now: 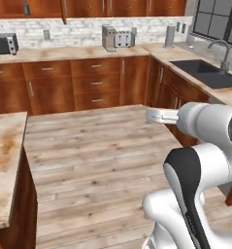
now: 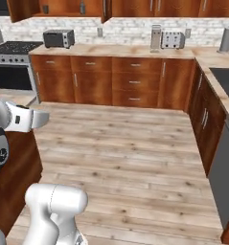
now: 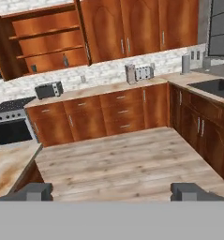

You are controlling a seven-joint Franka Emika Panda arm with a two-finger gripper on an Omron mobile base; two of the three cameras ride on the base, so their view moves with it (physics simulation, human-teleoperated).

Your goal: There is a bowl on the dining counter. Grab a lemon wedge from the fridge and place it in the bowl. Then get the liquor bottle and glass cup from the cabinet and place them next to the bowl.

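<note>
My gripper [image 3: 112, 192] is open, its two dark fingertips [image 3: 34, 191] set wide apart with nothing between them. It hangs over the wood floor, facing the far wall. The cabinet [image 3: 48, 40] at the upper left of the hand view stands open, showing wooden shelves. On its lower shelf are the liquor bottle [image 3: 65, 60] and, further left, a small dark shape that looks like the glass cup [image 3: 33, 68]. A corner of the dining counter [image 3: 5, 168] lies at my lower left, and its marble top [image 1: 6, 155] runs along the left. The bowl, the fridge and the lemon wedge are out of view.
Along the far wall counter stand a toaster oven [image 3: 48, 89] and a toaster [image 3: 144, 72]. A stove [image 3: 10, 124] is at the left. On the right a counter holds a dark sink [image 3: 216, 86]. Open wood floor [image 3: 123, 159] lies between.
</note>
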